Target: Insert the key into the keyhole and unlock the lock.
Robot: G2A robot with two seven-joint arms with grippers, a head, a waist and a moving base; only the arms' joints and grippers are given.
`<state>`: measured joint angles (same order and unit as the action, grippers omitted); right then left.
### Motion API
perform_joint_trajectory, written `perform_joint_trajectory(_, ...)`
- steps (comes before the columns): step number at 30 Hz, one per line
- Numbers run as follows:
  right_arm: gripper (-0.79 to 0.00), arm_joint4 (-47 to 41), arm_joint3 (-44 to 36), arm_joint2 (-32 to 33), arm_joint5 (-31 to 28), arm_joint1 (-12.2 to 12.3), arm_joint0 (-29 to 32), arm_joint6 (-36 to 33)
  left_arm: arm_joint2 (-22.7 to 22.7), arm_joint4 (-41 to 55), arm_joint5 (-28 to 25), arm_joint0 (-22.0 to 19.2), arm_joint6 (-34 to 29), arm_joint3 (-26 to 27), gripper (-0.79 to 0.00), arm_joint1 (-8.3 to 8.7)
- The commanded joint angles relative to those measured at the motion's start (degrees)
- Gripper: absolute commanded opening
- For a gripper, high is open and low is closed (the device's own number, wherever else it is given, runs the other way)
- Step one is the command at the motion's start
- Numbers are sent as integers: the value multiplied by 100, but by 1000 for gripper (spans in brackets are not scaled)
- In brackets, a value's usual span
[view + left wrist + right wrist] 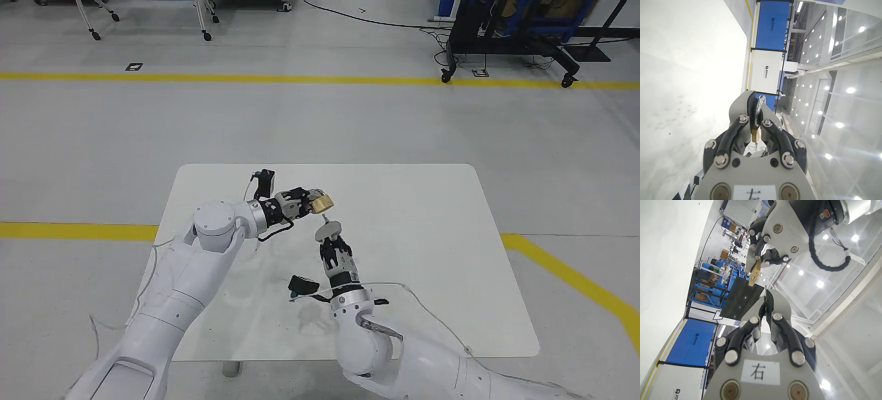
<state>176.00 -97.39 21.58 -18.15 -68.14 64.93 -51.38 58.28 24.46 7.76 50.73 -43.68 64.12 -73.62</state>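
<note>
— Found the lock [754, 273]?

— Found up off the bench [430, 250], above its middle; pinched by the silver shackle [761, 102] in the left tool [757, 106], with the brass body bare and the keyhole [753, 277] end turned toward the right tool [766, 303].

— And the right tool?

— Pressed together on a thin blade seen edge-on, judged to be the key [765, 291]; held just short of the keyhole, not touching.

— Judged the handling?

— Rated the lock small, hard, and apt to swing on the shackle under a push. Rated the key stiff, thin and slick, liable to twist in the grip. Best gripped flat across the bow, blade left bare. Better to steady the lock at the brass body.
</note>
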Motion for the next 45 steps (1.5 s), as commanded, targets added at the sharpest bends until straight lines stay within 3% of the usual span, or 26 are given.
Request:
perform_joint_trajectory(1,-785,0,28,53,33,-27,35,66,18,-2,-23,14,-2,11,-785,3)
perform_joint_trajectory(20,-785,0,-41,831,324,-154,510,707,138,-46,-218,104,-190,107,-785,28)
perform_joint_trajectory(45,-785,-63,-129,1200,438,-271,708,1279,71,-347,-475,138,-330,244,-785,27)
